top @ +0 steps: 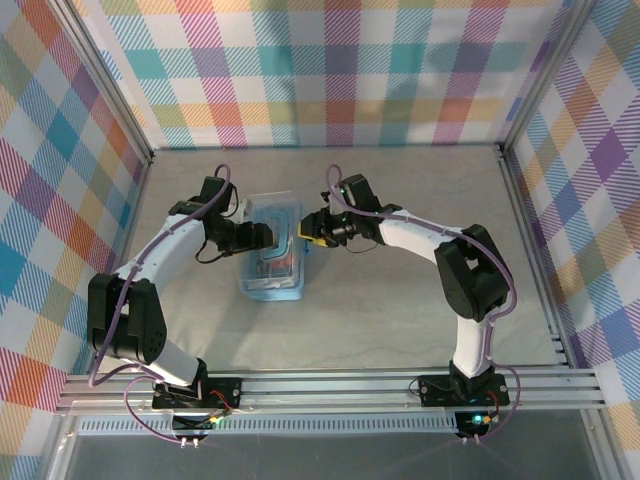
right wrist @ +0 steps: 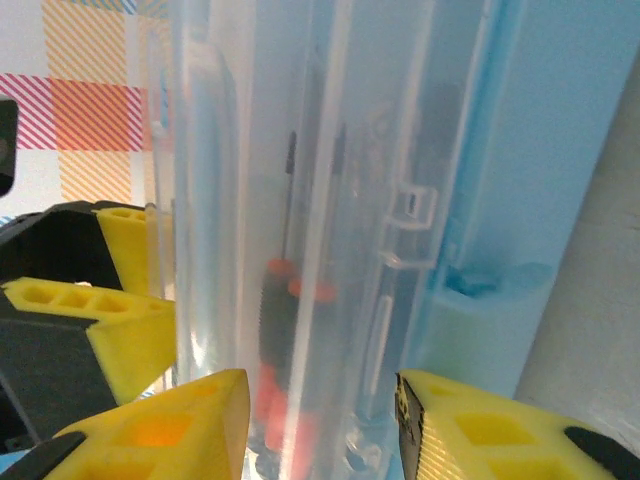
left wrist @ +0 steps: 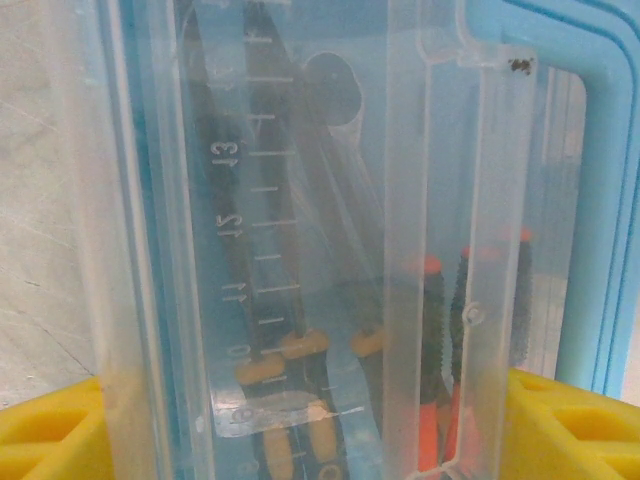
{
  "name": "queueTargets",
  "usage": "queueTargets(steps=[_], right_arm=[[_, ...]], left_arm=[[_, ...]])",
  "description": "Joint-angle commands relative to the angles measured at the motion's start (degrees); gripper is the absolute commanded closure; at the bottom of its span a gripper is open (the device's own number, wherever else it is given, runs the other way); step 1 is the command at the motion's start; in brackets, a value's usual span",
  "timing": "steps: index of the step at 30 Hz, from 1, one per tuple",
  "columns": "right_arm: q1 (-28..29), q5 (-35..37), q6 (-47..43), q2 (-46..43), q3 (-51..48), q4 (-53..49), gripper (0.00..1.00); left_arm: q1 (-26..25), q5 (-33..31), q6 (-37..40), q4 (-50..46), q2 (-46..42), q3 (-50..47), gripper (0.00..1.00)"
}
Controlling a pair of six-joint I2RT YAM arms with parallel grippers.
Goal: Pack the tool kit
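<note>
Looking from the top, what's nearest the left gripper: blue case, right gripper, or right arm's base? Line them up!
From the left gripper:
1. blue case, just beside it.
2. right gripper, across the case.
3. right arm's base, bottom right.

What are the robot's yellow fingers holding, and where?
The tool kit's clear lid: the right gripper is part open at its edge; the left gripper straddles it, grip unclear.
</note>
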Motion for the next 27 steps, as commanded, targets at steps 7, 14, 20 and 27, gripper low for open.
queueTargets(steps=[7, 14, 20, 27], right_arm=[[0.7, -3.0, 0.8, 3.0, 0.4, 1.2, 0.56], [0.4, -2.8, -2.9, -2.5, 5.9, -5.1, 0.56], [-2.6, -1.7, -2.9, -7.1, 5.3, -5.9, 0.56], [-9.9, -1.7, 2.3, -8.3, -9.4, 2.4, 0.63]], left_arm=[[-0.8, -1.1, -1.4, -6.7, 7.8, -5.8, 0.35], [-0.8, -0.9, -1.4, -6.4, 8.3, -5.8, 0.35], [-0.9, -1.1, -1.5, -6.4, 8.2, -5.5, 0.35], [-0.8, -0.1, -1.7, -6.0, 8.6, -5.1, 0.36]])
